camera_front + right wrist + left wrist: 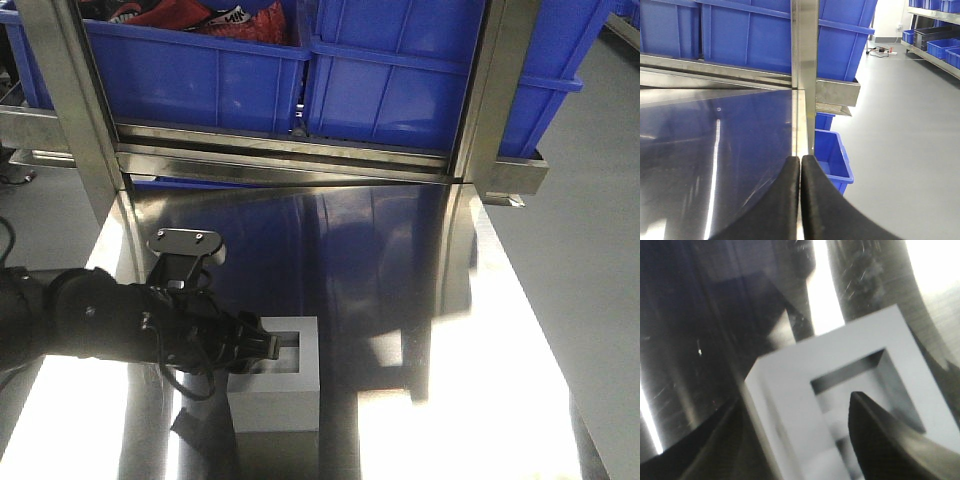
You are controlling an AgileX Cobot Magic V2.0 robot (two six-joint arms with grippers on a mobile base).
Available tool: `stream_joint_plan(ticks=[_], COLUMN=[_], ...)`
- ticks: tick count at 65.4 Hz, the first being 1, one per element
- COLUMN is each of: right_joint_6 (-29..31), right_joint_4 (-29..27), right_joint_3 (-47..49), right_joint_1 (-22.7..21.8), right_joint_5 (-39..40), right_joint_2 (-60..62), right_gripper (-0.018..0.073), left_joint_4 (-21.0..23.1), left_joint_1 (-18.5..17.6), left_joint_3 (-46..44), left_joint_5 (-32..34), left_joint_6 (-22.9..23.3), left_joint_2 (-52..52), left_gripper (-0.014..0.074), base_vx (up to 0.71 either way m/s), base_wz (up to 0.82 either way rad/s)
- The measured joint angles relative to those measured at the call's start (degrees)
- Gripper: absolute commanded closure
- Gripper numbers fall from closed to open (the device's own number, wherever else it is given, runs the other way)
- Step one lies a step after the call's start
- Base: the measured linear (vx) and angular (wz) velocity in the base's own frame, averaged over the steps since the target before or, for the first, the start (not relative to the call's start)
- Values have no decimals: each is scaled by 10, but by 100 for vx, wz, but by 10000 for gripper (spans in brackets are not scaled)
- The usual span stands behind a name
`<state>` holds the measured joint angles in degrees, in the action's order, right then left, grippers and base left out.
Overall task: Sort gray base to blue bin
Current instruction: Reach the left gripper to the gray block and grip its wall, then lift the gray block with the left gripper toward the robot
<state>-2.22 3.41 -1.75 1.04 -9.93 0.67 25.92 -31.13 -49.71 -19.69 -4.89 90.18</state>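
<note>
- Nearest the lens in the left wrist view are two dark fingers [880,440]. One dips into the square recess of the gray base [790,385]. The other hangs outside the block's wall at the lower left of the frame.
- Seen from the front, the left gripper [270,345] reaches in from the left edge of the frame. It meets the block at lower centre, on the steel table [450,330].
- Its jaws stand apart, straddling the recess wall on the block's far side. A sliver of space shows on either side of that wall, so I judge the grasp is not yet clamped.
- With the recess facing up, that wall runs left to right across the front view. The fingers lie across it, one on each side, so closing them should pinch it squarely.
- Being near-cubic, the block has no long axis to worry about.
- At the bottom centre of its own view, the right gripper [800,200] has its pads pressed together on nothing. No block shows in that view, so the left arm is plainly the nearer one.
- Across the top of the front view, the blue bin [400,100] sits on a steel rack [300,150], well apart from the block. A second bin to its left holds red and black items.
- From the block, the carry therefore runs up the frame and over the rim. Which of the two bins is meant, I cannot tell.
</note>
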Motion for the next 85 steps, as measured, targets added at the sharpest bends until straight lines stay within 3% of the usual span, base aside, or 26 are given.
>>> stream_joint_plan(ticks=[19,39,66,85], right_joint_6=[0,0,0,0], right_joint_4=[0,0,0,0], right_joint_3=[0,0,0,0], right_joint_1=[0,0,0,0], right_joint_5=[0,0,0,0], right_joint_2=[0,0,0,0], right_gripper=[568,568,568,568], left_joint_4=[-4,-10,-35,-76], left_joint_1=[0,0,0,0], left_joint_3=[-23,-28,-22,-18], left_joint_5=[-27,-24,-25,-13], left_joint_6=[9,15,13,-8], left_joint_2=[27,30,10,-105], left_gripper=[235,605,602,602], base_vx=[0,0,0,0], base_wz=[0,0,0,0])
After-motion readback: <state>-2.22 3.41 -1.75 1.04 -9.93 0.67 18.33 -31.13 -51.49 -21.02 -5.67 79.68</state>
